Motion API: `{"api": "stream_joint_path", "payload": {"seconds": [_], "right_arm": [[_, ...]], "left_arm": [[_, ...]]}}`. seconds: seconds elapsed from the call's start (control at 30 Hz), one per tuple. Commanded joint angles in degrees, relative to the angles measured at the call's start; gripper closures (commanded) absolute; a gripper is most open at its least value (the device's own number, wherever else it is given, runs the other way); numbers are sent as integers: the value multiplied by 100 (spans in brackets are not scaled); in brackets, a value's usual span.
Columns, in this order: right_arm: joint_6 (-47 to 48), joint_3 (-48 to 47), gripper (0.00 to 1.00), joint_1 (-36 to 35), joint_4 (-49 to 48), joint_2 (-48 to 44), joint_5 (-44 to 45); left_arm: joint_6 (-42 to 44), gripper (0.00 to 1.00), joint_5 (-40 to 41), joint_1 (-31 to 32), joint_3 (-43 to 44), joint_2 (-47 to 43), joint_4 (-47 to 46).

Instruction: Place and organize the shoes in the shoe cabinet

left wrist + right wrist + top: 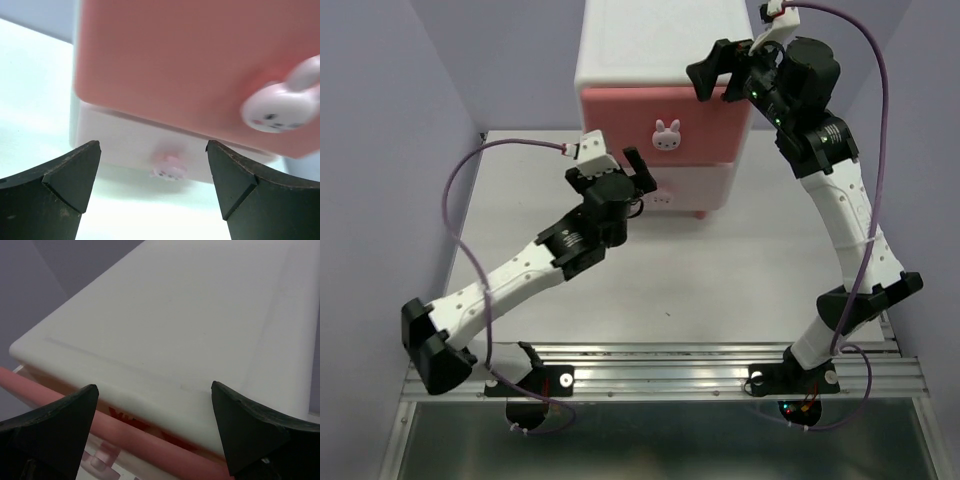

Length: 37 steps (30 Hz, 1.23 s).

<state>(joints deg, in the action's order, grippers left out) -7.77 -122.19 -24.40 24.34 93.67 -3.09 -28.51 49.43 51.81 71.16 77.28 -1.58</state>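
Observation:
The shoe cabinet (660, 45) stands at the back of the table, white, with a darker pink upper drawer (620, 125) and a paler lower drawer (705, 185). My left gripper (642, 175) is open in front of the lower drawer. In the left wrist view (152, 145) the lower bunny knob (169, 167) lies ahead between the fingers, not touched. The upper bunny knob (280, 107) is above right. My right gripper (712, 78) is open and empty over the cabinet's front top edge (150, 390). The upper drawer rim (165, 445) stands slightly out, and a red sliver (125, 415) shows inside. No sneakers are in view.
Lilac walls close in the table (720, 290) on the left, back and right. A metal rail (670, 375) with both arm bases runs along the near edge. The left arm's purple cable (455, 200) loops over the left side.

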Motion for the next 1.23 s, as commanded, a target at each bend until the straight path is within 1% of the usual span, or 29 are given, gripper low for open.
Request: {"api": "stream_joint_path", "payload": {"seconds": [0.0, 0.03, 0.07, 0.1, 0.13, 0.17, 0.2, 0.23, 0.27, 0.3, 0.4, 0.43, 0.47, 0.5, 0.53, 0.6, 0.67, 0.7, 0.77, 0.8, 0.83, 0.9, 0.93, 1.0, 1.03, 1.07, 1.1, 1.17, 1.2], "right_arm": [[-444, -750, 0, 23, 845, 484, 686], [-488, -936, 0, 23, 845, 547, 809], [-506, -1130, 0, 23, 836, 617, 1150], [-550, -1514, 0, 23, 844, 739, 1344], [-550, -1692, 0, 23, 845, 802, 1520], [-515, -1833, 0, 23, 845, 846, 1861], [-515, -1956, 0, 23, 836, 881, 1978], [-428, -2062, 0, 76, 853, 881, 2336], [-497, -2046, 0, 154, 958, 846, 2540], [-863, -1993, 0, 564, 1063, 803, 2576], [-1638, -1283, 0, 1348, 1319, 425, 1972], [-1805, -1055, 0, 1725, 1328, 329, 1744], [-1885, -748, 0, 1920, 1415, 214, 1638], [-1990, -597, 0, 2078, 1442, 161, 1523], [-2009, -447, 0, 2376, 1468, 117, 1357], [-1974, 71, 0, 2624, 1477, -32, 1285], [-1930, 457, 0, 2948, 1477, -155, 1074], [-1834, 894, 0, 3020, 1477, -225, 1065], [-1711, 1354, 0, 3073, 1442, -463, 1309], [-1467, 1808, 0, 3073, 1425, -550, 1355], [-1395, 2004, 0, 3073, 1433, -708, 1416], [-1306, 2452, 0, 3073, 1372, -911, 1504], [-1289, 3003, 0, 3073, 1276, -1051, 1539], [-1323, 3638, 0, 3073, 864, -1578, 1592], [-1376, 4302, 0, 3073, 679, -1989, 1636], [-1437, 4631, 0, 3073, 486, -1993, 1663], [-1603, 4904, 0, 3073, 188, -2367, 1689], [-1657, 5509, 0, 3073, 2, -2668, 1593], [-1658, 5626, 0, 3073, -51, -2870, 1558]], "left_arm": [[4, 1, -388, 66, 240, -975, 1297], [-31, 1, -399, 66, 319, -1073, 1492], [-153, 1, -355, 66, 572, -1153, 1773], [-294, 1, -164, 48, 723, -1249, 2411], [-400, 1, -144, 31, 890, -1285, 2670], [-314, 1, -423, -117, 1091, -1381, 2977], [-217, 1, -634, -223, 1172, -1417, 3136], [-225, 1, -767, -346, 1347, -1434, 3321], [-416, 1, -916, -495, 1418, -1452, 3531], [-470, 1, -1239, -897, 1471, -1496, 3786], [-532, 1, -1532, -1488, 1463, -1688, 3832], [-541, 1, -1602, -1881, 1402, -1750, 3797], [-498, 1, -1725, -2103, 1331, -1803, 3710], [-410, 1, -2013, -2323, 1244, -1899, 3570], [-383, 1, -2164, -2777, 1069, -1918, 3525], [-339, 1, -2437, -3306, 892, -1901, 3525], [-287, 1, -2456, -3537, 515, -1874, 3490], [-295, 1, -2412, -3642, 383, -1874, 3403], [-278, 1, -2464, -3966, -46, -1909, 3253], [-286, 1, -2508, -4073, -180, -1979, 3069], [-295, 1, -2508, -4239, -451, -2066, 2972], [-374, 1, -2395, -4337, -663, -2172, 2796], [-418, 1, -2307, -4355, -769, -2234, 2752], [-480, 1, -2175, -4381, -1033, -2462, 2550], [-454, 1, -2166, -4373, -1199, -2532, 2479], [-419, 1, -2166, -4373, -1279, -2603, 2418], [-331, 1, -2122, -4373, -1340, -2708, 2356], [-225, 1, -2078, -4381, -1446, -2779, 2356], [-199, 1, -1991, -4381, -1455, -2797, 2364]]}}
